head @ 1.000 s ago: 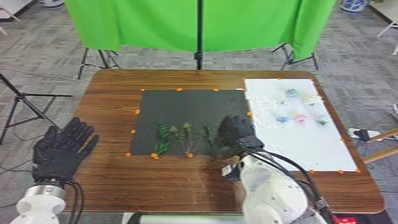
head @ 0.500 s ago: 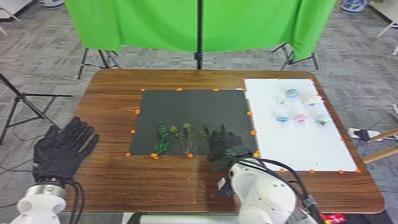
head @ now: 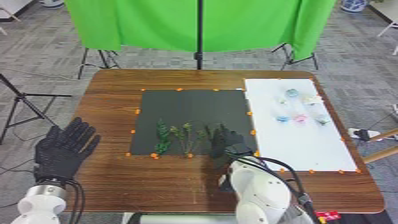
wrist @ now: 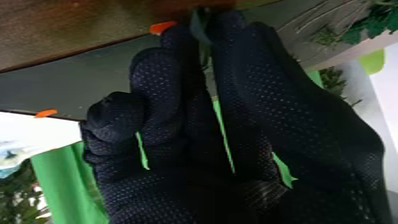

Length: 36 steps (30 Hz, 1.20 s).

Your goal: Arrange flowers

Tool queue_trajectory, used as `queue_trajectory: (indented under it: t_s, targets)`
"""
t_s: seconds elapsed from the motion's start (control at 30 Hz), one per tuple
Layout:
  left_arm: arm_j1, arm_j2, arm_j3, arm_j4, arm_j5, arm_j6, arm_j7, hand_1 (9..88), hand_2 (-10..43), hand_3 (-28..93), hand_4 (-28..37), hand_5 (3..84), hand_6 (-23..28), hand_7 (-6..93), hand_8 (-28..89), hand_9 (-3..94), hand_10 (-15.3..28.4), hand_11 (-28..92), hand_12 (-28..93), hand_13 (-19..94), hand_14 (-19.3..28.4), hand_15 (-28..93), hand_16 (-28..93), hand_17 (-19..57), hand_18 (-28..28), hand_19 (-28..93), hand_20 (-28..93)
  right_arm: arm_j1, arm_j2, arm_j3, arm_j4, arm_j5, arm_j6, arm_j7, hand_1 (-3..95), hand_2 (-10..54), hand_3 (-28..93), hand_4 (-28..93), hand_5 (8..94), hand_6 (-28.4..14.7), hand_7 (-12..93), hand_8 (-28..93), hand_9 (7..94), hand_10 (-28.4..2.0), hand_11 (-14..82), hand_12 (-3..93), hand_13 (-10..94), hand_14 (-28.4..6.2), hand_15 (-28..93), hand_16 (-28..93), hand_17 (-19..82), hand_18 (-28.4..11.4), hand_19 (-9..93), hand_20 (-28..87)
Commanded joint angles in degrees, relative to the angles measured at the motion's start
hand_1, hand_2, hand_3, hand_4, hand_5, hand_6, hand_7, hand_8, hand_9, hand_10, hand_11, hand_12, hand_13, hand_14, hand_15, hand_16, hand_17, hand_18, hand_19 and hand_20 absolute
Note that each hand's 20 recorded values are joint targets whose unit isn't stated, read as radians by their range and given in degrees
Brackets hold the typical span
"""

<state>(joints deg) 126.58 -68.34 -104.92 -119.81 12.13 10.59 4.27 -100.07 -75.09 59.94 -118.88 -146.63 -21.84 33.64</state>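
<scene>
Right hand: black knit glove, dotted weave; thumb and fingers look part-open around a slender green sprig, not yet pinching it.
Change: over the last second this hand has lowered onto the sprig.
Meaning: picking has probably begun; a pinch should come next, kept gentle, since so thin a stem could slip or bend.
Beside it: wispy, fine-branched stems, then a fuller dark green frond, laid roughly parallel.
Under them: matte black mat, flat, tabbed with orange tape.
Right of the mat: smooth white sheet with small pale blooms, one blue, one pink, ruffled and rounded.
Bench: brown wood grain.
Left hand: unmoved, released, fingers straight.
</scene>
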Motion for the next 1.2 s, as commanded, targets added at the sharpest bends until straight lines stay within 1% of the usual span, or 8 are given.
queue_trajectory:
  t_s: [0.03, 0.1, 0.43, 0.57, 0.8, 0.87, 1.03, 1.2]
  targets:
    - [0.75, -0.40, 0.01, 0.73, 0.23, -1.18, -0.65, 28.4, 15.7, 75, -28.3, 50.1, 9.0, 19.0, -10, 43.2, 16.1, 28, 13, 32, 17.2, 50, -7, -5.8, 16.7, 43, 18, -0.23, -0.15, 1.66, 2.72, -0.50, 0.46, 2.60, 58.6, -9.4, 74, -28, 73.1, -6.8, 20, 7, 70.0, -19.4, 18.4, 28.5, 58, -16.7, 64, 41, 34, -28.4, 91, 48]
    - [0.82, -0.42, 0.06, 0.69, 0.00, -0.97, -0.67, 28.4, 15.7, 75, -28.3, 50.1, 9.0, 18.9, -10, 43.2, 16.2, 28, 13, 32, 17.1, 50, -7, -5.8, 16.7, 43, 18, -0.25, -0.37, 1.90, 2.64, -0.30, 0.68, 2.73, 58.6, -9.4, 74, -28, 73.0, -6.9, 20, 7, 69.9, -19.4, 18.6, 28.2, 58, -16.8, 64, 41, 34, -28.4, 91, 47]
    - [0.61, -0.62, 0.02, 0.80, 0.17, -1.30, -0.86, 28.3, 15.7, 75, -28.3, 49.8, 9.0, 18.8, -10, 43.0, 16.1, 27, 13, 32, 17.1, 49, -7, -5.8, 16.7, 43, 18, -0.67, -0.18, 1.68, 0.53, 0.45, 0.79, 1.62, 57.0, -9.5, 74, -27, 72.6, -6.9, 21, 7, 69.2, -19.8, 20.7, 26.6, 58, -17.6, 65, 40, 35, -28.4, 91, 47]
    - [0.62, -0.55, 0.15, 0.84, 0.00, -1.16, -0.63, 28.2, 15.8, 75, -28.3, 49.8, 9.0, 18.7, -10, 43.0, 16.2, 27, 13, 32, 17.0, 49, -7, -5.8, 16.7, 43, 18, -0.67, 0.03, 1.55, -0.51, 0.69, 2.84, 0.64, 55.5, -9.5, 73, -27, 72.3, -6.7, 21, 6, 68.0, -20.5, 23.8, 22.8, 58, -18.1, 66, 38, 35, -28.4, 91, 47]
    - [-0.07, -0.38, 0.50, 1.02, 0.29, -1.23, -0.99, 28.6, 16.3, 76, -28.3, 49.9, 9.0, 18.9, -10, 43.1, 16.1, 28, 13, 32, 17.1, 49, -7, -5.8, 16.7, 43, 18, -0.56, 0.22, 1.63, -1.09, 1.54, 4.90, 1.18, 55.1, -9.5, 73, -27, 71.5, -6.4, 24, 8, 67.0, -21.0, 23.2, 20.3, 58, -17.9, 66, 38, 34, -28.4, 90, 46]
    - [0.12, -0.24, 0.41, 0.96, 0.32, -1.08, -1.02, 28.5, 16.2, 76, -28.3, 49.9, 9.0, 18.9, -10, 43.0, 16.1, 28, 13, 32, 17.1, 49, -7, -5.8, 16.7, 42, 18, -1.09, 0.25, 1.68, -1.61, 2.23, 6.95, 0.84, 54.8, -9.5, 73, -26, 71.4, -6.3, 24, 8, 67.0, -20.9, 23.1, 20.1, 58, -18.0, 66, 38, 34, -28.4, 90, 46]
    - [-0.04, -0.22, 0.99, 1.29, 0.20, -1.81, -1.23, 29.0, 16.7, 78, -28.2, 50.0, 9.0, 18.9, -10, 43.1, 16.1, 28, 13, 32, 17.2, 49, -7, -5.8, 16.7, 42, 18, -1.80, 0.25, 2.19, -2.79, 2.61, 10.16, 0.46, 54.4, -9.5, 73, -25, 73.2, -5.7, 28, 10, 67.2, -20.8, 22.9, 19.6, 59, -17.6, 66, 37, 35, -28.4, 91, 46]
    - [0.13, -0.13, 1.29, 1.03, 0.76, -2.55, -1.38, 29.2, 16.8, 79, -28.2, 49.9, 9.0, 18.9, -10, 43.1, 16.1, 27, 13, 32, 17.1, 49, -7, -5.7, 16.6, 42, 18, -1.58, 0.03, 4.34, -4.16, 3.38, 10.53, -0.44, 53.8, -9.5, 73, -24, 73.1, -5.8, 29, 10, 67.6, -20.6, 23.2, 19.8, 59, -17.6, 67, 38, 35, -28.4, 92, 46]
